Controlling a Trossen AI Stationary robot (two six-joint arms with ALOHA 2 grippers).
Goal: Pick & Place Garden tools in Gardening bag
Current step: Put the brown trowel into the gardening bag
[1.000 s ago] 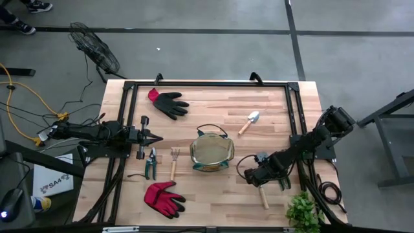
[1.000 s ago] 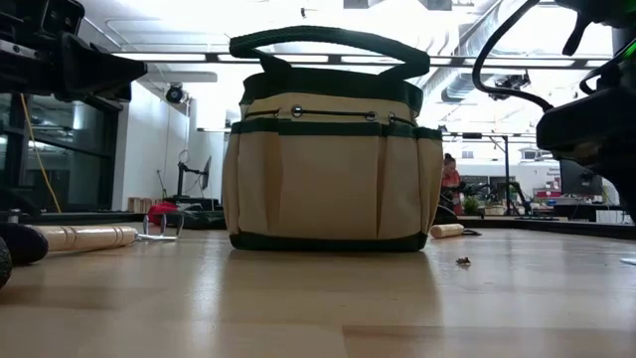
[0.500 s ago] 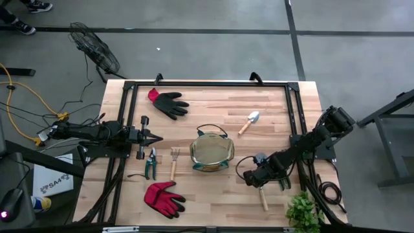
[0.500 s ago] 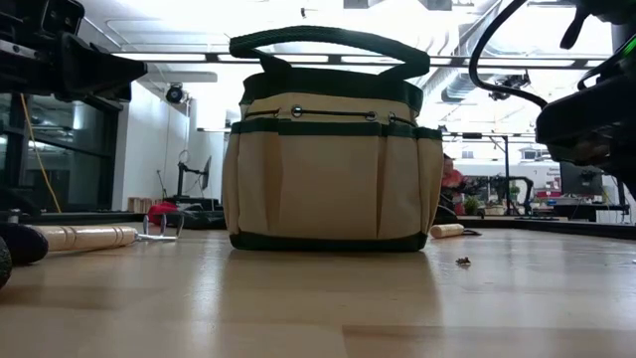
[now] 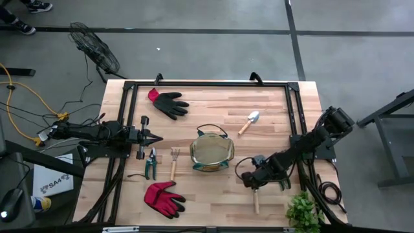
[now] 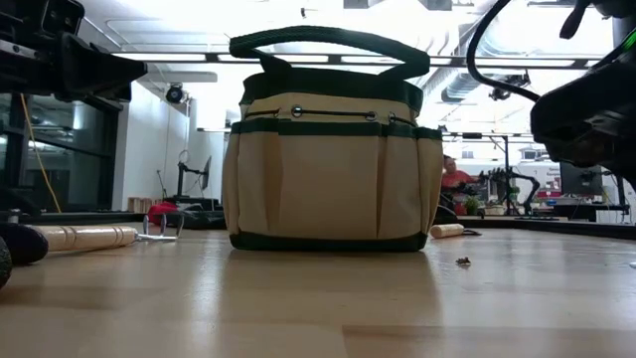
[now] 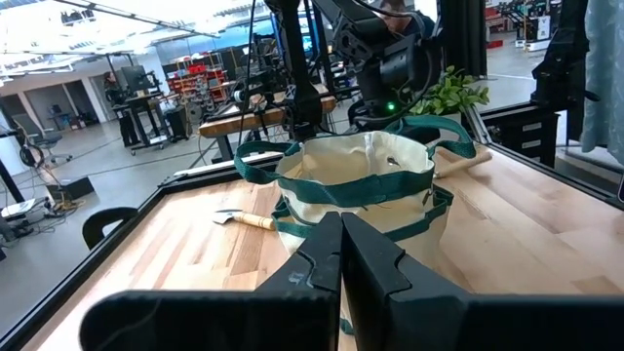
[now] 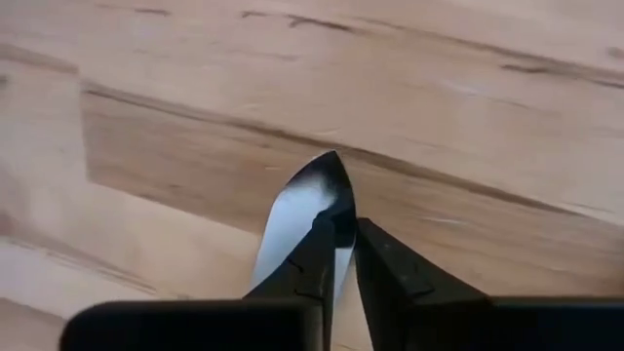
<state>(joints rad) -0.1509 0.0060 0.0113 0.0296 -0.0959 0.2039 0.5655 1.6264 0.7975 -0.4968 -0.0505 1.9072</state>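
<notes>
The olive-tan gardening bag [image 5: 211, 153] stands upright on its base at mid-table, and also shows in the low view [image 6: 328, 169] and the left wrist view [image 7: 361, 185]. My right gripper [image 5: 255, 180], right of the bag, is shut on a wooden-handled silver trowel [image 5: 256, 202]. My left gripper [image 5: 155, 137] hovers shut at the left, pointing level at the bag. Lying flat on the table are a second trowel [image 5: 249, 121], a black-and-red glove [image 5: 169, 102], pruners [image 5: 151, 163], a fork [image 5: 174, 163] and a red glove [image 5: 165, 197]. My right gripper pinches the trowel's silver blade [image 8: 292, 219] between its two fingers [image 8: 314, 261], which come steeply from above. The blade's tip [image 8: 327, 171] sticks out past the fingertips, just over the wood. The wooden handle [image 5: 256, 206] runs toward the table's near edge; whether it is lifted I cannot tell.
A leafy green plant [image 5: 304, 210] stands at the near right corner, close to the trowel's handle. A black frame rail [image 5: 294, 123] runs along the table's sides. Bare wood lies between the bag and my right gripper.
My right gripper has shut on the trowel's blade and tipped slightly, staying in place. The trowel has turned about: its handle's free end has swung toward the table's left and now points straight at the near edge.
</notes>
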